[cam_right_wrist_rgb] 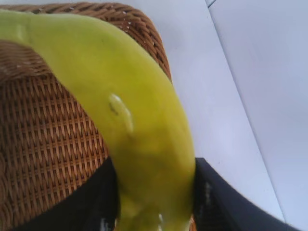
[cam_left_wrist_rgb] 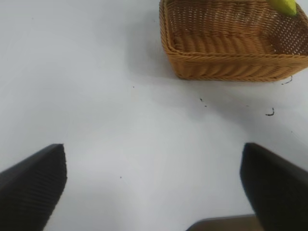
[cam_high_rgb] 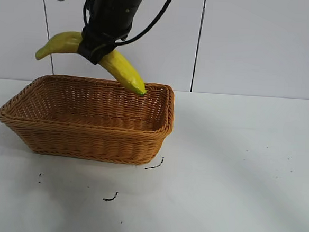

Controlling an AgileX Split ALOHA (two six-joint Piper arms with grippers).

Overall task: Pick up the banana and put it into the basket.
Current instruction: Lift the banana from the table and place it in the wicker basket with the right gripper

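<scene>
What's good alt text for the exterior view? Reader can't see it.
A black robot arm's tool holds a yellow banana by its middle in the air above a tan wicker basket, the banana's greenish tip dipping toward the back rim. The basket stands on a white table before a white panelled wall.

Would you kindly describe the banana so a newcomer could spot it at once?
Start at the wicker basket, the largest thing on the white table. Above its back rim, the right tool grips the banana mid-length. It is the only yellow, curved thing, hanging in air with its greenish tip pointing down.
</scene>
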